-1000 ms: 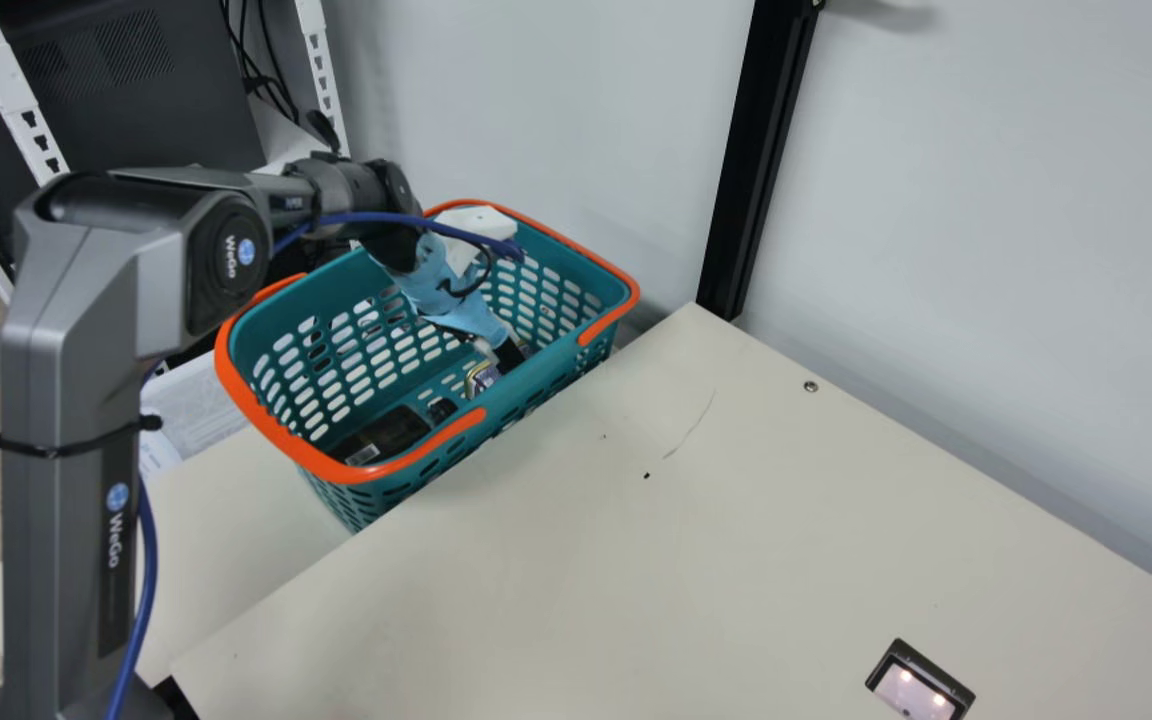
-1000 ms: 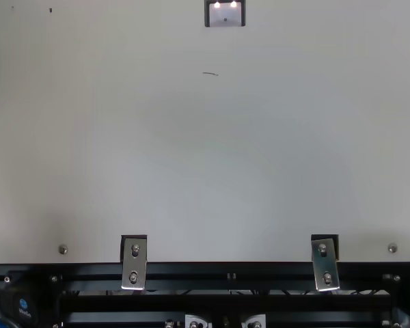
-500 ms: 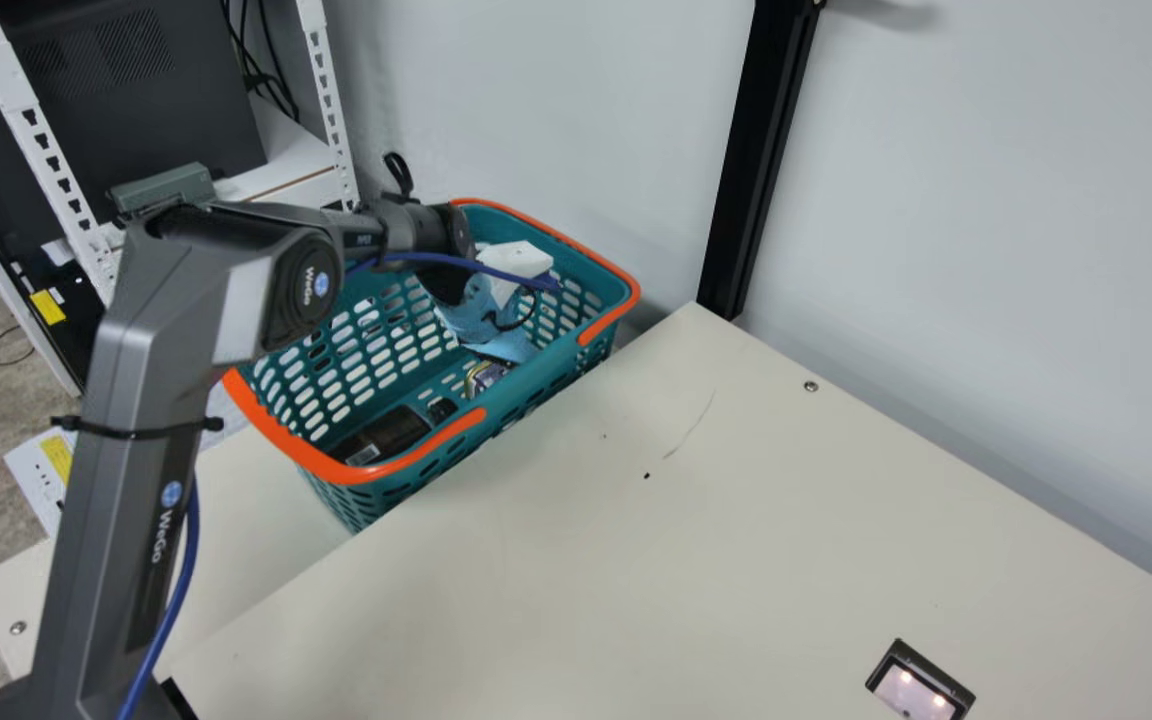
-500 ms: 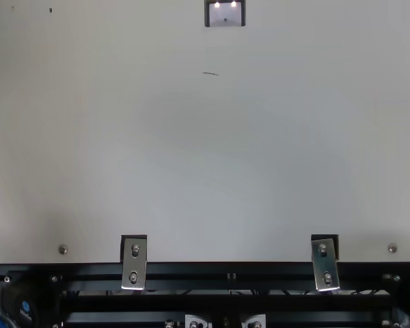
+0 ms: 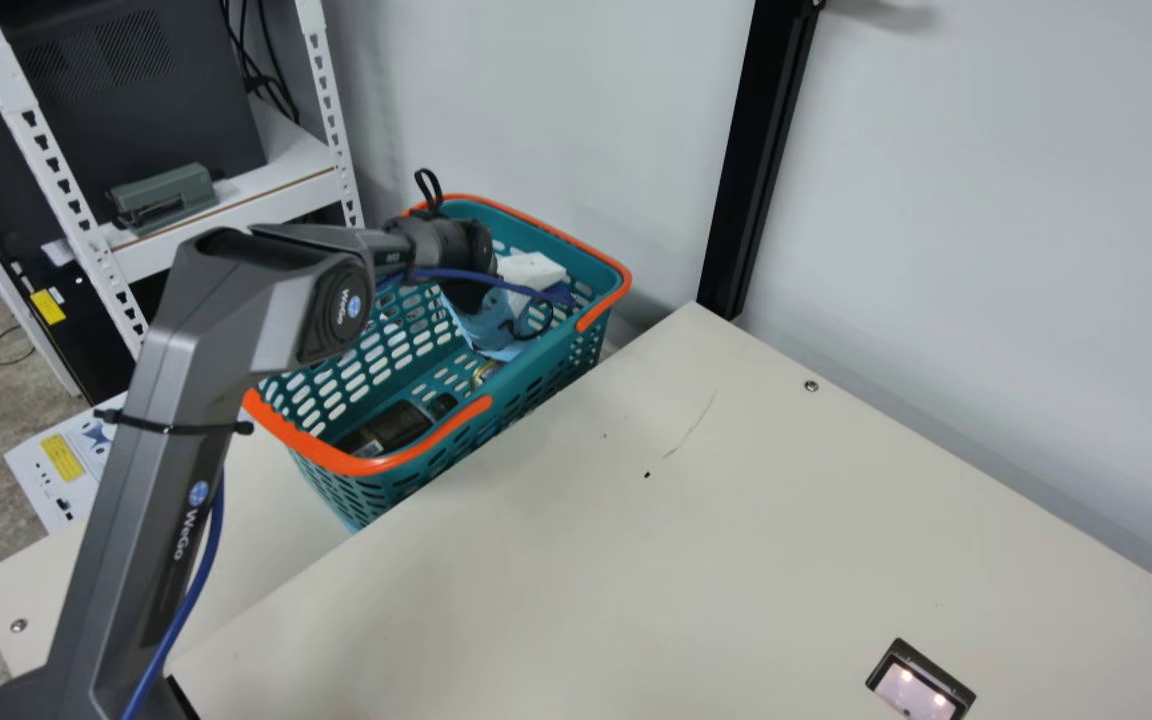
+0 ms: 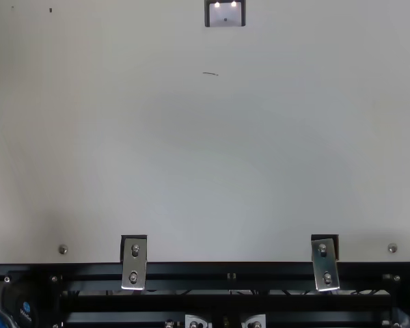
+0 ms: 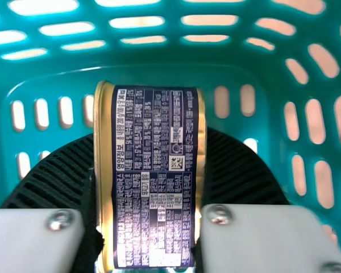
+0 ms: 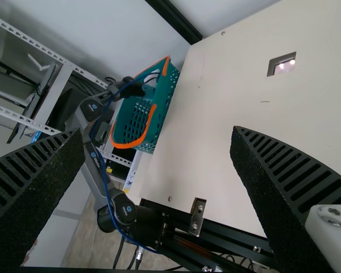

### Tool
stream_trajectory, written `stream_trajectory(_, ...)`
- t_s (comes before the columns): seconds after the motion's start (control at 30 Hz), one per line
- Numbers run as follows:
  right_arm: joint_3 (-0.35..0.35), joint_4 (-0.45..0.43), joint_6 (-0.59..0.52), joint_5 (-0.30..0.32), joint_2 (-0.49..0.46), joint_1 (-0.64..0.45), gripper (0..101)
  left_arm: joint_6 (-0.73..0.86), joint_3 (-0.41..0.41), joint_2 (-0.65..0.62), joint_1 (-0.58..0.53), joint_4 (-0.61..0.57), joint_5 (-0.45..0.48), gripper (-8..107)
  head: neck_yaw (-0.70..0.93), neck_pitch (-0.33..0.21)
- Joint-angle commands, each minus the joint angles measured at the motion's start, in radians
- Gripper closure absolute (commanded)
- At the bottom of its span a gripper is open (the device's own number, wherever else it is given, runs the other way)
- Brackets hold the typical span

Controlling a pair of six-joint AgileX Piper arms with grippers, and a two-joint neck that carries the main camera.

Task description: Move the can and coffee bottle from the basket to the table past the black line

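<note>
Inside the basket (image 5: 536, 385), the left gripper (image 7: 151, 142) clamps the can (image 7: 153, 187) by its 2 ends, presumably for lifting clear of the bottle (image 5: 398, 425), while the right gripper's (image 8: 157, 136) fingers stand apart.

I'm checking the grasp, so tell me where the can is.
In the left wrist view, the can is between my left arm's jaws, inside the teal basket.

Jaws of left arm (image 5: 171, 400) down in basket (image 5: 326, 455), can (image 7: 153, 176) between them. In main view: bottle (image 5: 398, 425) in basket, left of jaws, nearer camera; bench (image 5: 736, 530) right; shelf (image 5: 286, 195) left, behind.
</note>
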Motion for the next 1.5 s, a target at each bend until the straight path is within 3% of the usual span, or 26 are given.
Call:
stream_trajectory(0.0,0.0,0.0,0.0,0.0,0.0,0.0,0,0.011,0.011,-0.018,0.005,-0.007,-0.014,89,0.016,-0.03)
stream_trajectory(0.2,0.0,0.0,0.0,0.0,0.0,0.0,0,0.097,0.122,-0.144,0.033,-0.087,-0.077,89,0.016,-0.03)
stream_trajectory(0.4,0.0,0.0,0.0,0.0,0.0,0.0,0,0.27,0.285,-0.343,0.072,-0.281,-0.119,89,0.016,-0.03)
stream_trajectory(0.63,0.0,0.0,0.0,0.0,0.0,0.0,0,0.47,0.444,-0.598,0.14,-0.573,-0.071,89,0.016,-0.03)
stream_trajectory(0.83,0.0,0.0,0.0,0.0,0.0,0.0,0,0.539,0.556,-0.797,0.194,-0.781,-0.009,89,0.016,-0.03)
stream_trajectory(1.1,0.0,0.0,0.0,0.0,0.0,0.0,0,0.414,0.675,-1.021,0.206,-0.897,0.035,89,0.016,-0.03)
stream_trajectory(1.47,0.0,0.0,0.0,0.0,0.0,0.0,0,-0.053,0.733,-1.243,0.147,-0.861,0.251,89,0.016,-0.03)
